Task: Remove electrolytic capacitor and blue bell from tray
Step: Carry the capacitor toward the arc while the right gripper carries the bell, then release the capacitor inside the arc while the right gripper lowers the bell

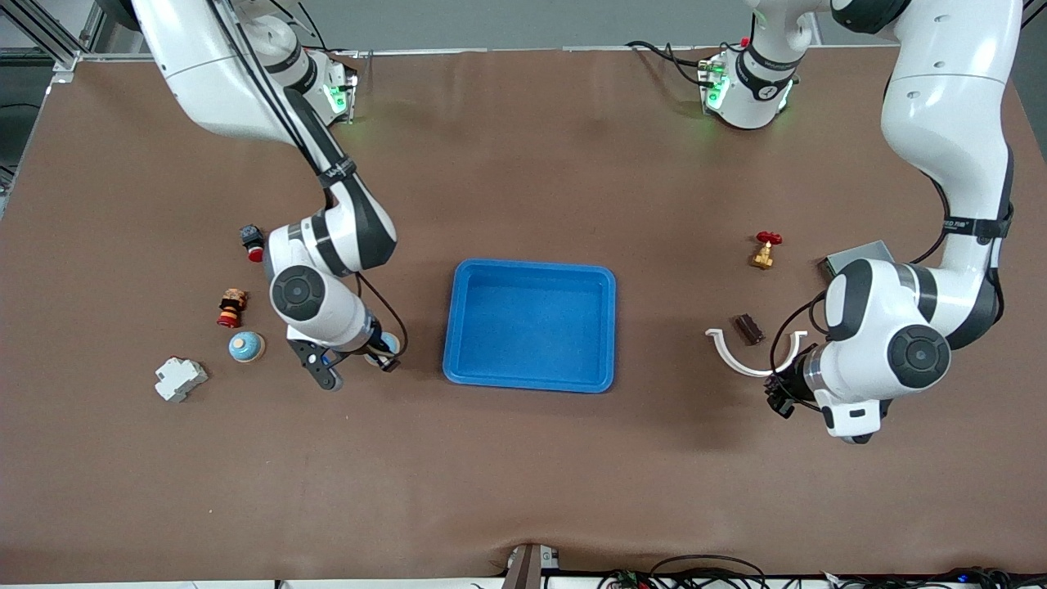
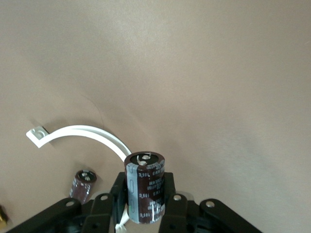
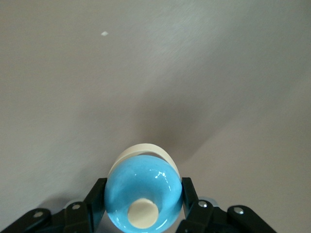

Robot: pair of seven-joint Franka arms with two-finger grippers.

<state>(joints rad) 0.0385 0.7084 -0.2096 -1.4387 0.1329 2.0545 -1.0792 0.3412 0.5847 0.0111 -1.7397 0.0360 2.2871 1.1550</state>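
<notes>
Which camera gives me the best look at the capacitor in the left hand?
The left wrist view: the capacitor stands upright between the left hand's fingers, its label readable. In the front view the arm hides it. The right wrist view does not show it.

The blue bell (image 3: 143,196) is gleaming like glazed ceramic, glossy and smooth. The capacitor (image 2: 145,187) is showing a shiny brown plastic sleeve. The brown table (image 1: 523,474) is looking matt, the blue tray (image 1: 530,376) smooth plastic.

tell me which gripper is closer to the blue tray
Right. The right gripper, shut on a blue bell, sits just beside the blue tray; the left gripper, shut on a capacitor, is well off toward its own end.
</notes>
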